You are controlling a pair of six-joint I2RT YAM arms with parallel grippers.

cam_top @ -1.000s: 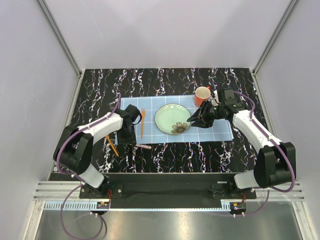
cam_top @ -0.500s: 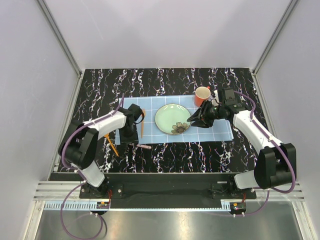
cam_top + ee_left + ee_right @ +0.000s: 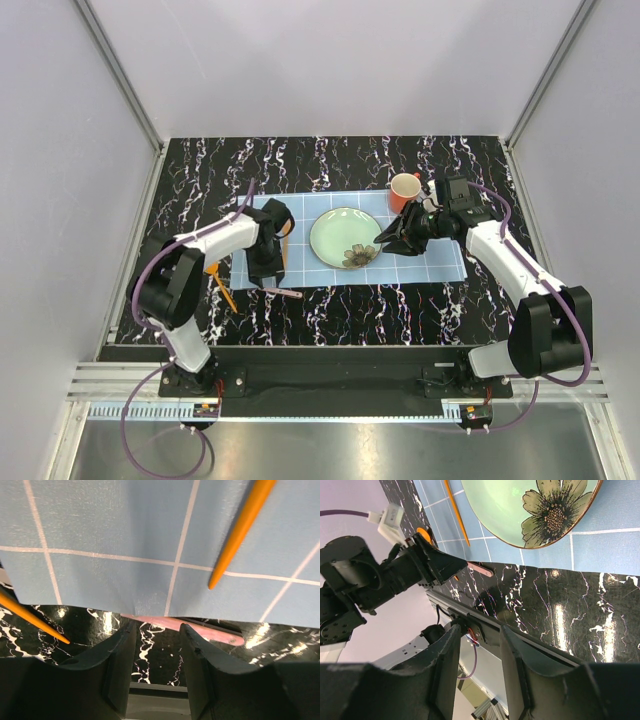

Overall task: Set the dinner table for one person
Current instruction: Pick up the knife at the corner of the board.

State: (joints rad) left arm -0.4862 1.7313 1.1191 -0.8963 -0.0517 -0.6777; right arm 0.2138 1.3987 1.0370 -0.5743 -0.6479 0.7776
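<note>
Where the glossy black, white-veined counter spans the cell floor ahead of both bases: left arm folded inward, left hand pointing down at the near edge of the light blue gridded placemat, fingers apart, empty, over a pink stick. Right arm reaching inward, right hand raised beside the green flowered plate, fingers apart, empty.

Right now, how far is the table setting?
Done: the plate and one orange stick lie on the placemat, the mug at its far edge. In hand: nothing; the left gripper hovers open by the pink utensil, the right gripper open beside the plate. Left: that utensil and a second orange stick lie on the dinner table, off the mat.
</note>
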